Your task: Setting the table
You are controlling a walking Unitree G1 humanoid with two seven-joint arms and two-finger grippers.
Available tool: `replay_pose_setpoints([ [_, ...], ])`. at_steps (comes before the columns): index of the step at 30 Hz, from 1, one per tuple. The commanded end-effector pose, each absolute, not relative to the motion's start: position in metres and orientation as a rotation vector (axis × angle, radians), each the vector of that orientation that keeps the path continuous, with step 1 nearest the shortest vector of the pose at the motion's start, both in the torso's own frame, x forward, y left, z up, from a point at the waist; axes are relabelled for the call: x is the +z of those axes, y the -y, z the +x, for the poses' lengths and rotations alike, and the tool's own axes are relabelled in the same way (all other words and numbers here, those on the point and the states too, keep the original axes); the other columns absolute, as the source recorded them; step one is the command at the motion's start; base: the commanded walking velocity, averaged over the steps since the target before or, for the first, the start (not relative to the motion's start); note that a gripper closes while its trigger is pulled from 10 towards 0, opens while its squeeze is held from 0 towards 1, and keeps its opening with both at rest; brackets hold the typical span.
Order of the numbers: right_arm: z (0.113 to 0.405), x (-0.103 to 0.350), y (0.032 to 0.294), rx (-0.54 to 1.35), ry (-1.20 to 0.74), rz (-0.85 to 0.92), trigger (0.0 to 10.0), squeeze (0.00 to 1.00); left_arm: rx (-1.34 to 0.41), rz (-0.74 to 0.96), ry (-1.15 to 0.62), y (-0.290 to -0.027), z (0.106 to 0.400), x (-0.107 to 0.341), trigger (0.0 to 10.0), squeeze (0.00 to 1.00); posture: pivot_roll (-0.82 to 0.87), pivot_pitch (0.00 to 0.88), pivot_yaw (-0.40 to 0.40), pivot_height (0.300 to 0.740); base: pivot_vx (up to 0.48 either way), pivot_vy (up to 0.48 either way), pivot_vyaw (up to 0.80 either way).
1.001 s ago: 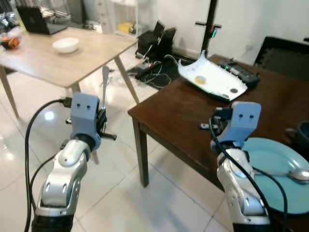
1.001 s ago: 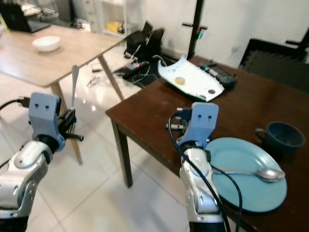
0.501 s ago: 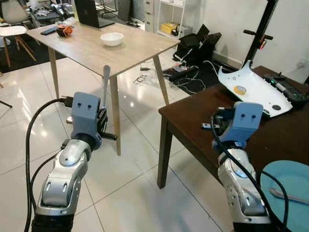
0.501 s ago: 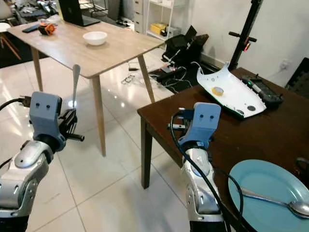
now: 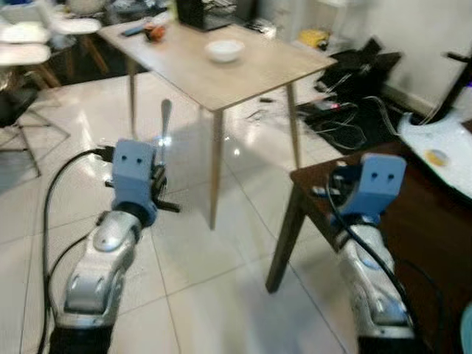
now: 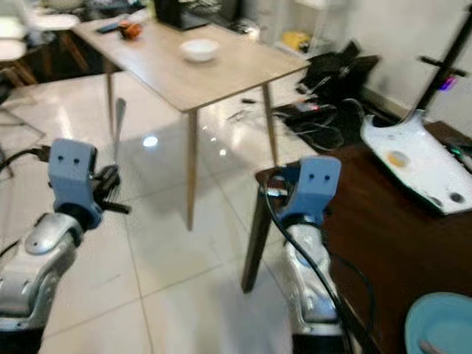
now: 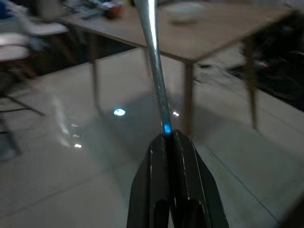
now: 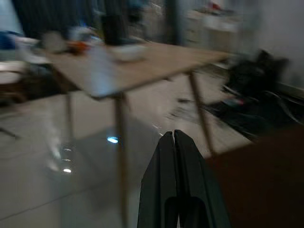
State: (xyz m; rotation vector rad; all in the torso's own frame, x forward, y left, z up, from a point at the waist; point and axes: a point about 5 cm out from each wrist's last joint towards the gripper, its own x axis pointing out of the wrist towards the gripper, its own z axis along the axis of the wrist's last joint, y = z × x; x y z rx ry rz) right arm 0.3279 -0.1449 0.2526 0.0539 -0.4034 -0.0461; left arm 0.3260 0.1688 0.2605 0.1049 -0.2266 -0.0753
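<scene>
While the left gripper (image 7: 167,137) pinches the lower end of an upright piece of cutlery (image 5: 163,127) (blurred, so spoon or fork is unclear) over the tiled floor (image 5: 199,258), and the right gripper (image 8: 174,137) is closed and empty, carrying it steadily away from the dark table (image 6: 383,221) without tilting seems wisest.

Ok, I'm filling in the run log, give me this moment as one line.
left tool: shut on utensil, upright | right tool: shut, empty | white bowl: on light table
</scene>
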Motion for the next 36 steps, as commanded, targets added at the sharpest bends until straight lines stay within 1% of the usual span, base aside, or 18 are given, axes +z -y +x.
replay_pose_setpoints([
  [1, 0.3271, 0.2454, 0.1507, -0.067, 0.378, 0.058, 10.0, 0.00, -0.081, 0.109, 0.205, -0.1664, 0.3249, 0.2537, 10.0, 0.00, 0.00, 0.131, 0.044, 0.740, 0.000, 0.000, 0.80],
  [23, 0.3269, 0.2453, 0.1523, -0.071, 0.378, 0.059, 10.0, 0.00, -0.082, 0.110, 0.206, -0.1664, 0.3253, 0.2539, 10.0, 0.00, 0.00, 0.131, 0.042, 0.740, 0.000, 0.000, 0.79],
  [36, 0.3268, 0.2456, 0.1520, -0.068, 0.380, 0.080, 10.0, 0.00, -0.095, 0.104, 0.223, -0.1651, 0.3243, 0.2553, 10.0, 0.00, 0.00, 0.132, 0.040, 0.740, 0.000, 0.000, 0.00],
])
